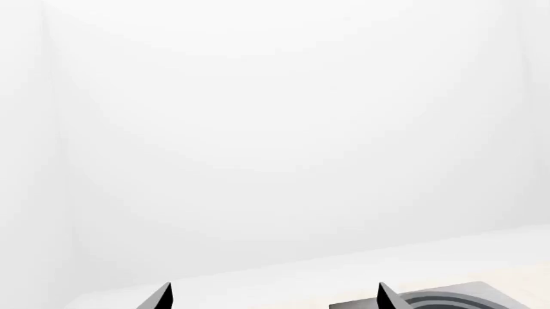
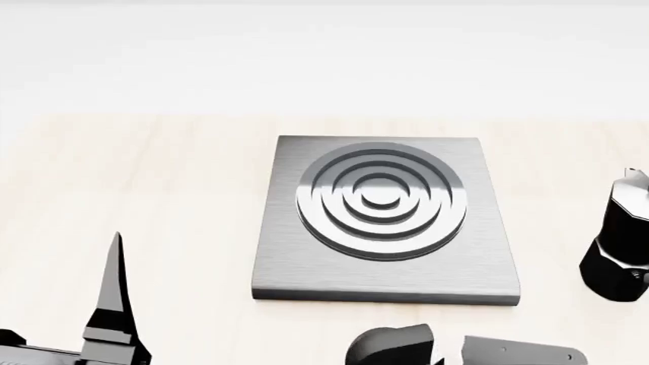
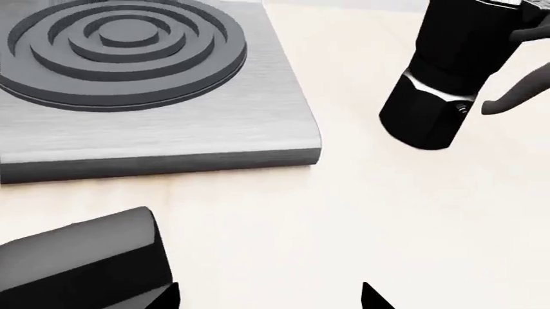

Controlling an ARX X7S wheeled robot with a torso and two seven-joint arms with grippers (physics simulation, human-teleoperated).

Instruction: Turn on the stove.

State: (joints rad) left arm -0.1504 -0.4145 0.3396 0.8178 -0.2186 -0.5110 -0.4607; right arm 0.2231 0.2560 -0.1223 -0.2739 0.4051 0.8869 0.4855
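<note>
- The stove (image 2: 387, 258), a square grey brushed-metal plate with raised burner rings (image 2: 381, 200), is sitting flat in the middle of the pale wooden table (image 2: 152, 182).
- The black moka pot (image 2: 618, 239) is standing off to its right, apart from it.
- The left gripper (image 1: 270, 297) is hovering with its two dark fingertips spread wide and nothing between them.
- The right gripper (image 3: 270, 297) is hanging just in front of the stove's near edge, tips spread too, not touching anything.
- Can't spot the knob clearly from any view.
</note>
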